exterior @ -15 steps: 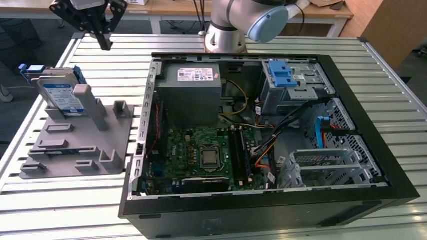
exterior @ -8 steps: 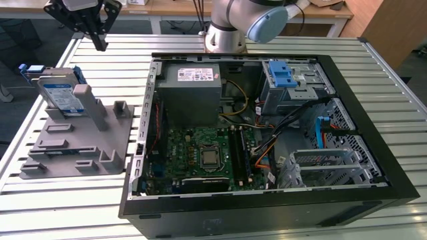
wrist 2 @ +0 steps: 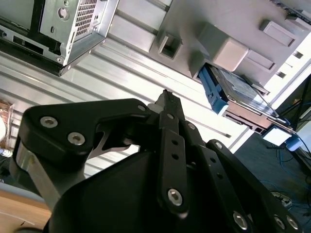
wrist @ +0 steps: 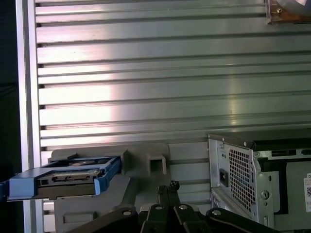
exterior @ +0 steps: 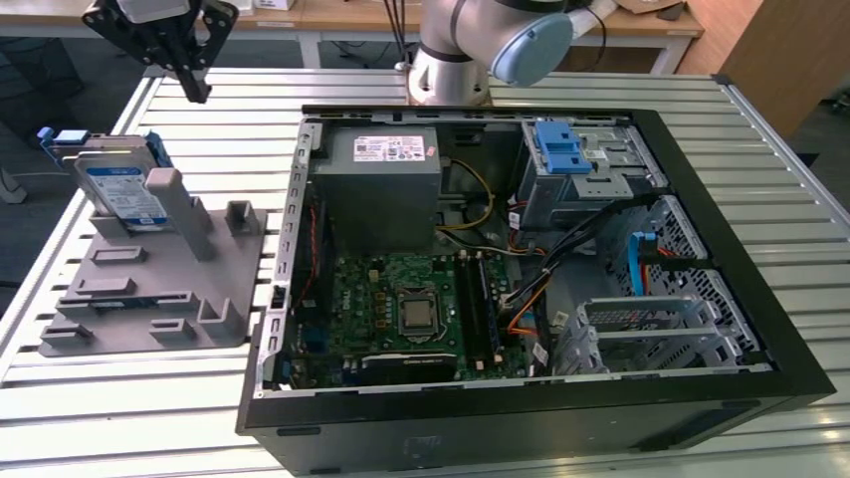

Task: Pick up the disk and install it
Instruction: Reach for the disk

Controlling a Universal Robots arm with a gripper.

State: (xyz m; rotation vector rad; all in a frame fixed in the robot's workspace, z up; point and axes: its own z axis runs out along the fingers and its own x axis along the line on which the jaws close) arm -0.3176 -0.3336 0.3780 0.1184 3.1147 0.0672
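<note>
The gripper point(exterior: 198, 92) was clenched shut on nothing, with the disk point(exterior: 117, 189) below it and apart. The disk looked stiff, fairly heavy and smooth, so its 2 blue-framed side edges seemed safest to hold.

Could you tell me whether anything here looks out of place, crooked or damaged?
Nothing stands out. The disk stands on edge in its grey holder, apart from the gripper, which is shut and empty above the table. The open computer case lies flat, with no visible damage.

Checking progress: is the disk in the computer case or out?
Out. The disk sits in the grey holder beside the open case.
</note>
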